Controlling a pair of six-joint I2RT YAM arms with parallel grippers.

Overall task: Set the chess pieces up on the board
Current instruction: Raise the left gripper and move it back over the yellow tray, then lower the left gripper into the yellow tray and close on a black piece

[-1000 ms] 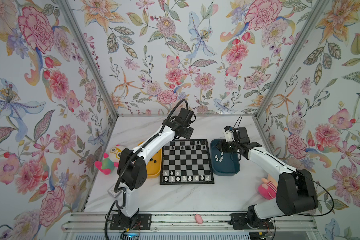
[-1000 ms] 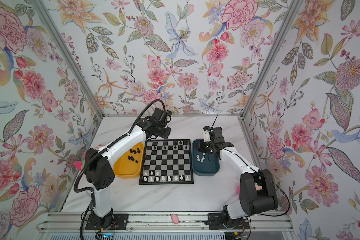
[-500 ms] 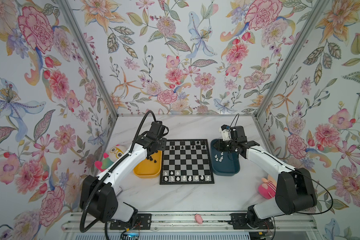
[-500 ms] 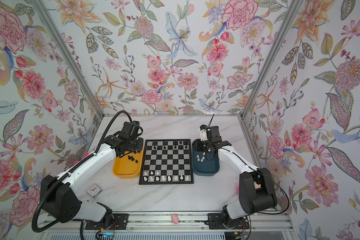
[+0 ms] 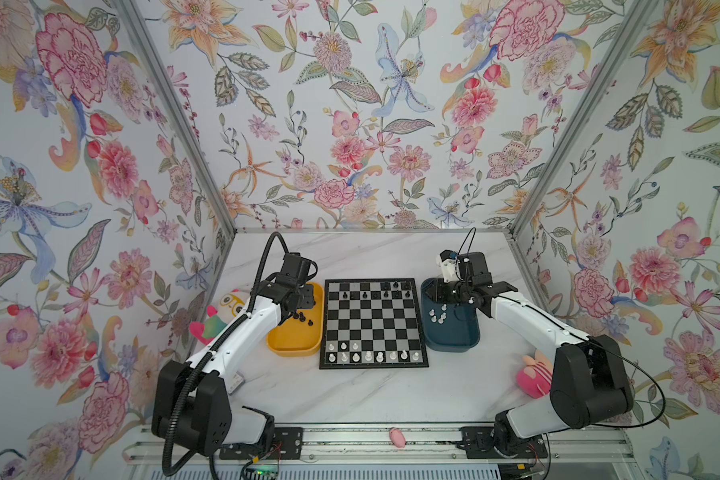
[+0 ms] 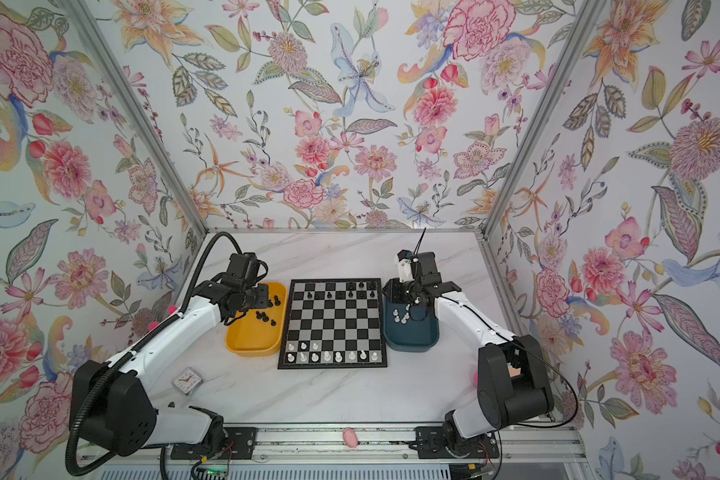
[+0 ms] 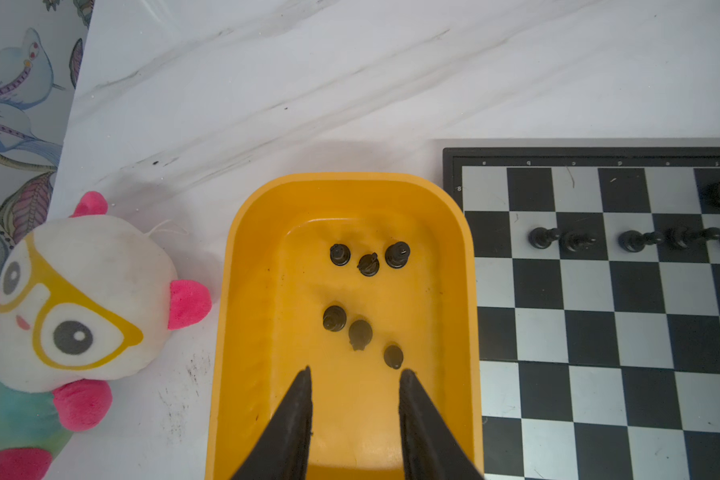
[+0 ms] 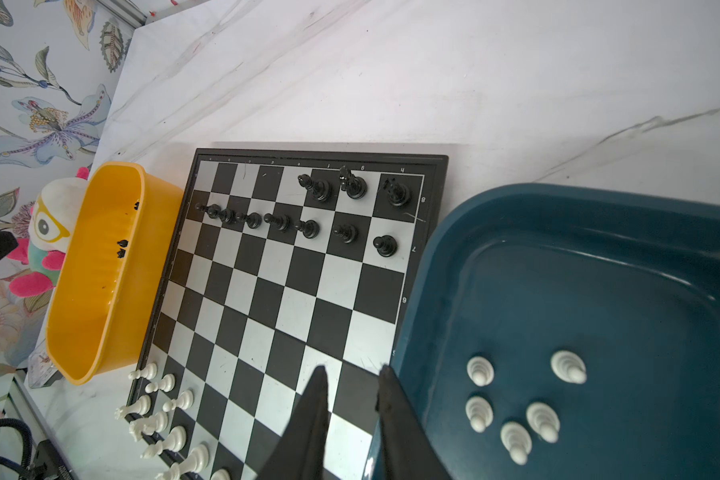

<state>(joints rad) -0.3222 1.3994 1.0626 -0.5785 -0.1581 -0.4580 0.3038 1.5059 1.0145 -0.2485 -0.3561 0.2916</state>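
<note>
The board point(image 5: 375, 328) lies mid-table. Black chess pieces point(image 5: 385, 291) stand on its two far rows and white ones point(image 5: 371, 356) on its near rows. Several loose black pieces point(image 7: 360, 332) lie in the yellow tray point(image 5: 292, 351) left of the board. Several white ones point(image 8: 516, 415) stand in the dark blue tray point(image 5: 454, 340) on its right. My left gripper point(image 7: 356, 372) hangs open over the yellow tray, just short of the black pieces, with nothing between its fingers. My right gripper point(image 8: 353, 370) is narrowly open and empty, above the seam between the board's right edge and the blue tray's rim.
A white owl plush point(image 5: 233, 301) sits left of the yellow tray, under my left arm. A pink plush point(image 5: 535, 374) lies near the right arm's base. A small clock point(image 6: 186, 380) rests at front left, and a pink object point(image 5: 396, 437) lies on the front rail.
My left arm swung from the board's far left corner to above the yellow tray, its jaws widening slightly. My right gripper drifted a little left, toward the board.
</note>
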